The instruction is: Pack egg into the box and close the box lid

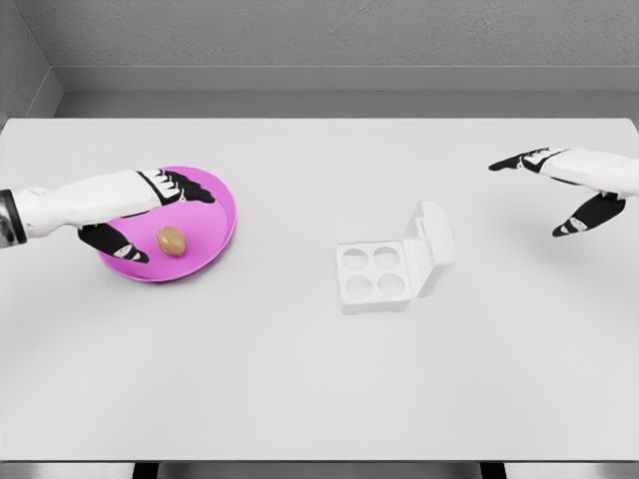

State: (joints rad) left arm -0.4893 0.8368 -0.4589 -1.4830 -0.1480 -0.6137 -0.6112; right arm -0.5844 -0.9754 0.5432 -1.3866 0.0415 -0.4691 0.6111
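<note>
The egg [172,240] is seen lying in the pink plate [215,195], its long axis roughly upright in the picture. It is framed by the spread, empty left robot hand [150,215], thumb just left of the egg, fingers beyond it. The right robot hand [574,190], also released, is held well right of the egg, past the open box [374,273].

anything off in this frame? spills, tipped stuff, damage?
Nothing stands out. The egg sits whole on the pink plate, the egg box lies flat with its lid open and all four cups empty. Left hand hovers over the plate, right hand is off to the side.
</note>
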